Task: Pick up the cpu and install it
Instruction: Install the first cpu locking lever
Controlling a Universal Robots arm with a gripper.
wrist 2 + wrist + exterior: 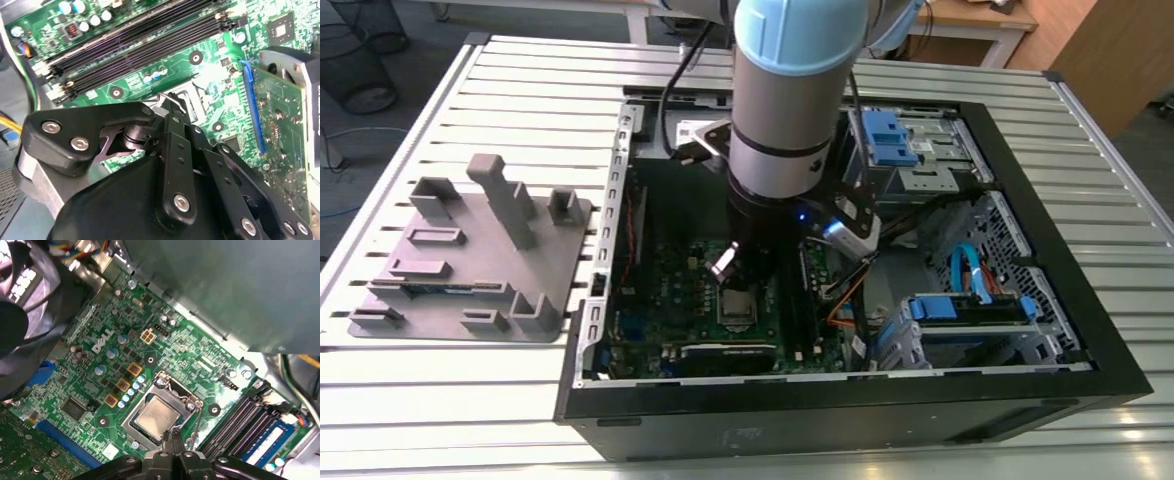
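Claw [172,436] over socketed cpu [156,415], RAM slots [245,422] beside.

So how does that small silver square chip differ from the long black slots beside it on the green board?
The small silver-grey square cpu is pale and metal-topped, while the long black memory slots are dark, narrow strips. The cpu is a single piece inside a metal socket frame, whereas the slots run as several parallel rows. Both lie flat on the green motherboard.

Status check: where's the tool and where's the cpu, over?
Tool shut, empty, low over motherboard inside the case. Cpu seated in its socket, tool tips at the socket's edge by the thin lever. Nothing lying on the chip.
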